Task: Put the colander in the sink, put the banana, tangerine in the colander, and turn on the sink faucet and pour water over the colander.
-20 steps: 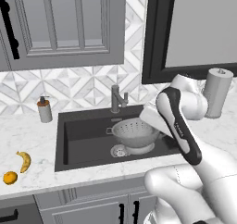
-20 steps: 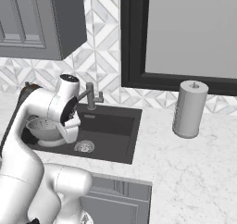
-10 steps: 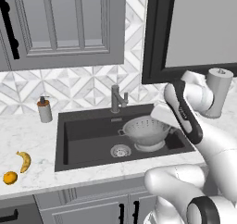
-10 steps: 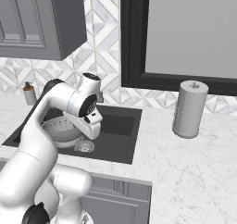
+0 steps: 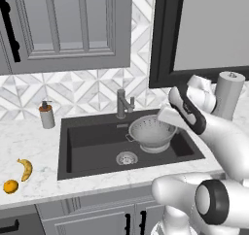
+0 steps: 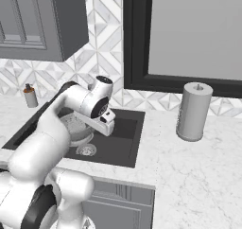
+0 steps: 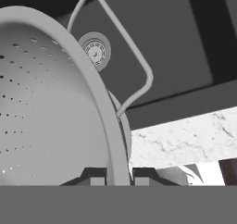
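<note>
My gripper [image 7: 118, 174] is shut on the rim of the colander [image 7: 51, 102], a silver perforated bowl with a wire handle [image 7: 134, 56]. The colander [image 5: 151, 131] hangs tilted over the right half of the dark sink [image 5: 92, 142], with the gripper [image 5: 163, 118] at its right rim. The drain [image 5: 127, 157] lies just left of it. The faucet [image 5: 122, 103] stands behind the basin. On the counter to the left lie the banana [image 5: 25, 169] and the tangerine [image 5: 10, 186]. In the right base view my arm partly hides the colander [image 6: 74, 127].
A soap dispenser [image 5: 47, 115] stands at the sink's back left corner. A grey paper towel roll [image 6: 193, 111] stands on the counter right of the sink [image 6: 124, 139]. Cabinets hang above, with a dark-framed window behind.
The arm has carried the colander from the middle of the sink toward its right side. The fruit and the base have not moved.
</note>
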Tool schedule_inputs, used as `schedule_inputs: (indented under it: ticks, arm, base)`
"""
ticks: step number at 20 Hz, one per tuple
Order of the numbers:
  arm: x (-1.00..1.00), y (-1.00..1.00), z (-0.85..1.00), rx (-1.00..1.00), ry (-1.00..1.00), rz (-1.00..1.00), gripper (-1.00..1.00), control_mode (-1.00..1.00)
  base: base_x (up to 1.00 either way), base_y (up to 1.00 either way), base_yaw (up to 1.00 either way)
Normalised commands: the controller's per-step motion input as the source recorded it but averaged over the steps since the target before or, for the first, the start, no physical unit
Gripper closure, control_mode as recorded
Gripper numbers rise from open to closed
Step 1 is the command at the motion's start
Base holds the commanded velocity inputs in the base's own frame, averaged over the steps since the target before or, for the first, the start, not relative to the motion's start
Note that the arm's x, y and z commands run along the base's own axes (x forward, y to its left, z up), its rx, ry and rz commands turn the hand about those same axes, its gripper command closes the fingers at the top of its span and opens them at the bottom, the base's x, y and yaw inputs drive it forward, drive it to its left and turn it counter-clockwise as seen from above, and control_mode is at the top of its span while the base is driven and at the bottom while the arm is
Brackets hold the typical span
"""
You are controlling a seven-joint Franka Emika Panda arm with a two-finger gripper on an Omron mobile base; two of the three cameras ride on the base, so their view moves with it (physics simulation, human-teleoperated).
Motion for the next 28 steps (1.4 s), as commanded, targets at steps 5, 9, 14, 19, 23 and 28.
schedule_inputs:
  ticks: [5, 9, 14, 19, 23, 28]
  arm:
    - [0.59, 0.00, -0.37, 0.15, -0.04, 0.16, 1.00, -1.00]
    - [0.51, 0.00, -0.37, 0.21, 0.00, 0.11, 1.00, -1.00]
    - [0.58, 0.00, -0.26, 0.23, 0.00, 0.08, 1.00, -1.00]
    - [0.46, 0.19, -0.34, 0.06, 0.00, 0.03, 1.00, -1.00]
    - [0.26, 0.26, -0.41, 0.00, 0.00, 0.01, 1.00, -1.00]
    - [0.15, 0.25, -0.38, 0.00, 0.02, 0.00, 1.00, -1.00]
  base:
    - [0.00, 0.00, 0.00]
    - [0.00, 0.00, 0.00]
    - [0.00, 0.00, 0.00]
    - [0.00, 0.00, 0.00]
    - [0.00, 0.00, 0.00]
    - [0.00, 0.00, 0.00]
